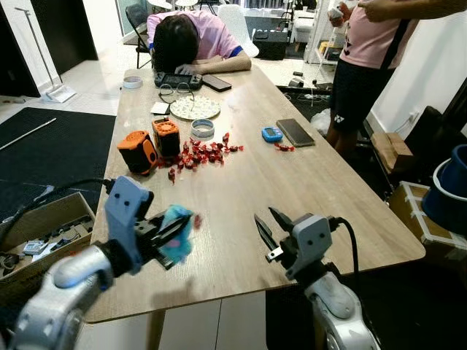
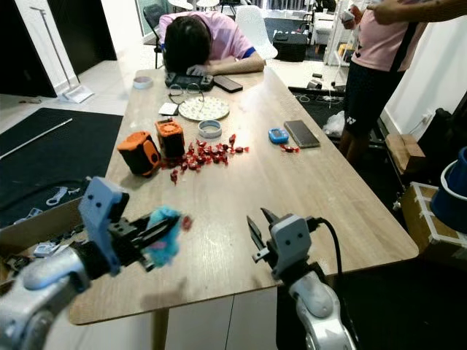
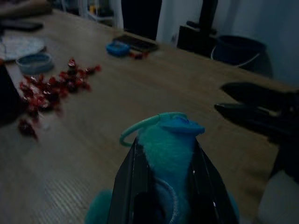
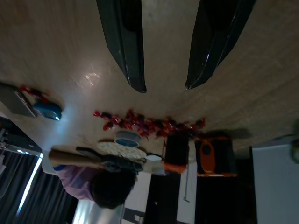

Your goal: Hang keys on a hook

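Note:
A fluffy turquoise keychain [image 1: 177,233] with a thin blue loop [image 3: 140,128] at its top sits between the black fingers of my left gripper [image 1: 175,235], which is shut on it. It hangs just above the near left part of the wooden table [image 1: 306,189]. My right gripper [image 1: 267,219] stands open over the table's near edge, to the right of the keychain and apart from it. Its two fingertips [image 4: 138,84] have nothing between them and point roughly level, forward over the table.
Red wrapped candies [image 1: 206,154], two orange-and-black boxes [image 1: 139,152], a small tin [image 1: 202,129], a plate [image 1: 195,108], a phone [image 1: 295,132] and a blue gadget [image 1: 271,134] lie mid-table. One person [image 1: 191,36] slumps at the far end. Another person [image 1: 368,58] stands at the right.

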Robot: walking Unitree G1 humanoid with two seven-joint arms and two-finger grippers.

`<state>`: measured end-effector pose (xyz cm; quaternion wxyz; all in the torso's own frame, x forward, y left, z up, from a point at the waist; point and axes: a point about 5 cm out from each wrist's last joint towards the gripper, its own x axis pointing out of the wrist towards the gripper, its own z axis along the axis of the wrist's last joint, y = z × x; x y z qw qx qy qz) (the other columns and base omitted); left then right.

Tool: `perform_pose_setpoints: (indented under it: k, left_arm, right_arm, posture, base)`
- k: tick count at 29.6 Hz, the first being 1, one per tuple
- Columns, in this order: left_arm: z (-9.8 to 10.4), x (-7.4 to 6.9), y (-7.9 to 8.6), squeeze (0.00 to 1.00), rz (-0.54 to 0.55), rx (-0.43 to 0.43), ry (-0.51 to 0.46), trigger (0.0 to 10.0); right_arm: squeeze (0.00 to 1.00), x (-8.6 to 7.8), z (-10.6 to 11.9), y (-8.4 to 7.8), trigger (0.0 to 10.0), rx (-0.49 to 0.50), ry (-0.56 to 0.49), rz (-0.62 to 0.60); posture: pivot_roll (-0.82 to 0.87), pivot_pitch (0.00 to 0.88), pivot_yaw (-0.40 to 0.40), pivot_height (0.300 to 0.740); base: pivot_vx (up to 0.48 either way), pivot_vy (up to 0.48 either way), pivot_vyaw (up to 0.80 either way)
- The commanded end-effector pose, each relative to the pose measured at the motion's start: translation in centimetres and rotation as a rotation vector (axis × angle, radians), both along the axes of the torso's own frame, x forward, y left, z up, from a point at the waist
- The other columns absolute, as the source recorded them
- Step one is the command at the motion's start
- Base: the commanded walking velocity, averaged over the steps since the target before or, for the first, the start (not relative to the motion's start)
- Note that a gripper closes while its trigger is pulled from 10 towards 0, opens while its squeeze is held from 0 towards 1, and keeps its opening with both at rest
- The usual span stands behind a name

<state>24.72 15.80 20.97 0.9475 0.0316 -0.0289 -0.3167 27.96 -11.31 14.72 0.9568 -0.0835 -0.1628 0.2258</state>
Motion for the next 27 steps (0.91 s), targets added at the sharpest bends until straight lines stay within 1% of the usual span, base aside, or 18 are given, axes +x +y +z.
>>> perform_pose_setpoints:
  k: [1, 2, 3, 4, 5, 7, 8, 9, 10, 11, 12, 13, 14, 15, 17, 19, 22, 27]
  left_arm:
    - [0.3, -0.2, -1.2, 0.00, 0.040, -0.038, -0.030, 10.0]
    - [0.3, -0.2, -1.2, 0.00, 0.040, -0.038, -0.030, 10.0]
    - [0.5, -0.1, -1.8, 0.00, 0.071, -0.044, -0.048, 10.0]
    - [0.3, 0.2, -2.5, 0.00, 0.123, -0.019, -0.074, 10.0]
    - [0.3, 0.2, -2.5, 0.00, 0.123, -0.019, -0.074, 10.0]
    - [-0.3, 0.7, -3.2, 0.00, 0.235, 0.040, -0.122, 10.0]
    - [-0.3, 0.7, -3.2, 0.00, 0.235, 0.040, -0.122, 10.0]
    - [-0.6, 0.9, -3.3, 0.00, 0.275, 0.062, -0.140, 10.0]
    - [-1.5, 1.0, -3.5, 0.00, 0.321, 0.080, -0.146, 10.0]
    - [-1.5, 1.0, -3.5, 0.00, 0.321, 0.080, -0.146, 10.0]
    - [-2.3, 1.0, -3.7, 0.00, 0.358, 0.100, -0.155, 10.0]
    - [-2.3, 1.0, -3.7, 0.00, 0.358, 0.100, -0.155, 10.0]
    - [-3.0, 0.9, -3.8, 0.00, 0.384, 0.117, -0.159, 10.0]
    - [-3.8, 0.7, -3.8, 0.00, 0.421, 0.132, -0.152, 10.0]
    - [-4.6, 0.6, -3.3, 0.00, 0.468, 0.163, -0.147, 10.0]
    - [-4.9, 0.6, -3.0, 0.00, 0.484, 0.166, -0.136, 10.0]
    - [-4.9, 0.5, -3.0, 0.00, 0.479, 0.160, -0.132, 10.0]
    - [-5.1, 0.0, -3.3, 0.00, 0.414, 0.167, -0.122, 10.0]
  right_arm:
    - [0.00, 0.2, -0.3, 0.1, 10.0, 0.019, 0.018, -0.015]
    - [0.00, 0.2, -0.3, 0.1, 10.0, 0.019, 0.018, -0.015]
    - [0.00, 0.4, -0.1, 0.3, 10.0, 0.034, 0.012, -0.022]
    - [0.00, 0.7, 0.2, 0.4, 10.0, 0.057, 0.006, -0.037]
    - [0.00, 0.7, 0.2, 0.4, 10.0, 0.057, 0.006, -0.037]
    - [0.00, 1.2, 0.6, 0.5, 10.0, 0.092, 0.001, -0.062]
    - [0.00, 1.2, 0.6, 0.5, 10.0, 0.092, 0.001, -0.062]
    - [0.00, 1.3, 0.7, 0.5, 10.0, 0.100, -0.001, -0.070]
    - [0.00, 1.3, 0.6, 0.6, 10.0, 0.106, 0.003, -0.074]
    - [0.00, 1.3, 0.6, 0.6, 10.0, 0.106, 0.003, -0.074]
    - [0.00, 1.2, 0.5, 0.7, 10.0, 0.109, 0.006, -0.076]
    - [0.00, 1.2, 0.5, 0.7, 10.0, 0.109, 0.006, -0.076]
    - [0.00, 1.1, 0.3, 0.8, 10.0, 0.110, 0.012, -0.076]
    - [0.00, 0.9, 0.0, 0.8, 10.0, 0.108, 0.019, -0.075]
    - [0.00, 0.7, -0.4, 0.7, 10.0, 0.102, 0.030, -0.075]
    - [0.00, 0.6, -0.6, 0.6, 10.0, 0.099, 0.035, -0.079]
    - [0.00, 0.6, -0.6, 0.5, 10.0, 0.094, 0.035, -0.082]
    - [0.00, 0.6, -0.8, 0.4, 10.0, 0.082, 0.035, -0.087]
  posture:
    - [0.10, 0.120, -0.024, 0.740]
    - [0.10, 0.120, -0.024, 0.740]
    - [0.10, 0.120, -0.024, 0.740]
    - [0.10, 0.117, -0.026, 0.740]
    - [0.10, 0.117, -0.026, 0.740]
    - [0.10, 0.114, -0.027, 0.740]
    - [0.10, 0.114, -0.027, 0.740]
    - [0.10, 0.113, -0.028, 0.740]
    - [0.10, 0.109, -0.029, 0.740]
    - [0.10, 0.109, -0.029, 0.740]
    - [0.10, 0.107, -0.029, 0.740]
    - [0.10, 0.107, -0.029, 0.740]
    - [0.09, 0.105, -0.030, 0.740]
    - [0.09, 0.105, -0.031, 0.740]
    - [0.09, 0.104, -0.032, 0.740]
    - [0.09, 0.103, -0.034, 0.740]
    - [0.10, 0.102, -0.035, 0.740]
    - [0.10, 0.098, -0.039, 0.740]
  base:
    - [0.000, 0.000, 0.00]
    - [0.000, 0.000, 0.00]
    - [0.000, 0.000, 0.00]
    - [0.000, 0.000, 0.00]
    - [0.000, 0.000, 0.00]
    - [0.000, 0.000, 0.00]
    - [0.000, 0.000, 0.00]
    - [0.000, 0.000, 0.00]
    - [0.000, 0.000, 0.00]
    - [0.000, 0.000, 0.00]
    - [0.000, 0.000, 0.00]
    - [0.000, 0.000, 0.00]
    - [0.000, 0.000, 0.00]
    - [0.000, 0.000, 0.00]
    - [0.000, 0.000, 0.00]
    - [0.000, 0.000, 0.00]
    - [0.000, 0.000, 0.00]
    - [0.000, 0.000, 0.00]
